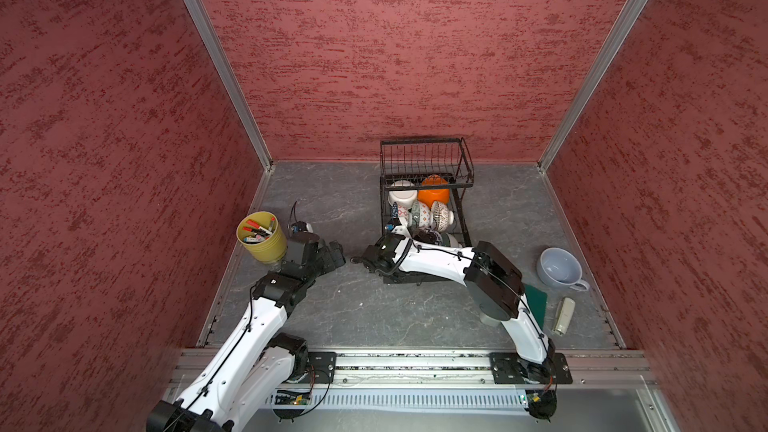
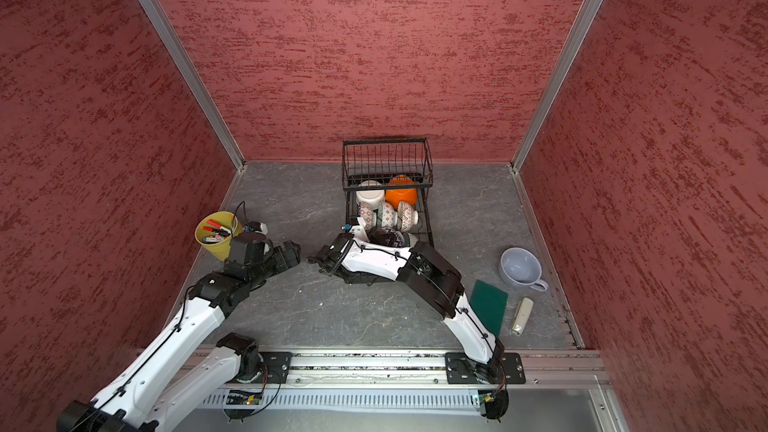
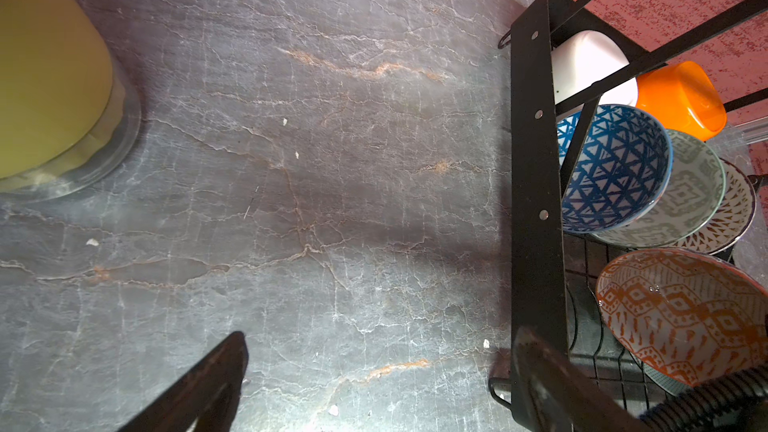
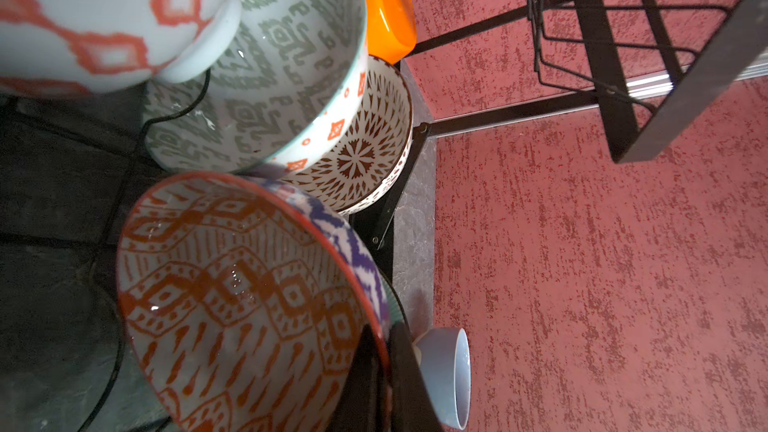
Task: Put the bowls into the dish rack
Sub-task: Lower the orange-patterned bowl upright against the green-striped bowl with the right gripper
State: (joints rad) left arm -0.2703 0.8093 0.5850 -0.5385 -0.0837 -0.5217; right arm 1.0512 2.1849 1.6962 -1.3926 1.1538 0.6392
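Observation:
The black wire dish rack (image 1: 426, 160) (image 2: 386, 160) stands at the back of the table. On its base tray lie a white bowl (image 1: 402, 195), an orange bowl (image 1: 434, 193) and several patterned bowls (image 1: 419, 216) on edge. My right gripper (image 4: 384, 351) is shut on the rim of a bowl with an orange pattern inside (image 4: 232, 297) (image 3: 681, 309), held tilted over the tray's front. My left gripper (image 3: 380, 338) (image 1: 336, 253) hangs open over bare table, left of the rack frame (image 3: 536, 160).
A yellow-green cup of markers (image 1: 262, 236) (image 3: 50, 76) stands close behind the left arm. A blue-grey mug (image 1: 559, 268) (image 4: 449, 376), a flat green sheet (image 2: 488, 305) and a small white object (image 1: 563, 315) lie to the right of the right arm. Red walls enclose three sides.

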